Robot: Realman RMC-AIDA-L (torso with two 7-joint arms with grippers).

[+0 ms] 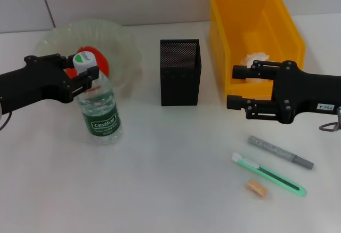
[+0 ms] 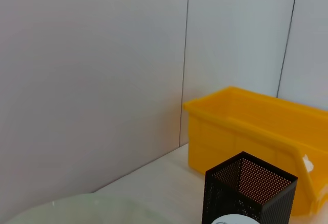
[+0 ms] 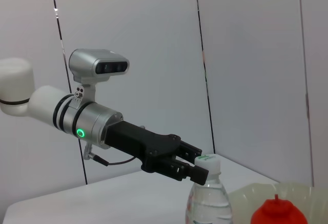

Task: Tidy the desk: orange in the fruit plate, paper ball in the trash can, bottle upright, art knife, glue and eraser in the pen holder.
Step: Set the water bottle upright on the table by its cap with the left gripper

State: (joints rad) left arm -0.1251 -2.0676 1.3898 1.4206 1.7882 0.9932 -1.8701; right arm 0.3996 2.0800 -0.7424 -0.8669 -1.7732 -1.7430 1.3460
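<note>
A plain white bench (image 1: 160, 190) fills the lower part of the head view, smooth and matte, with soft shadows under whatever stands on it. Behind it rises a pale grey wall (image 2: 92, 80) of large flat panels, split by thin dark vertical seams (image 2: 185, 60). The wall meets the bench at a straight edge along the back. The light is even and seems to come from overhead, though no lamp shows.
</note>
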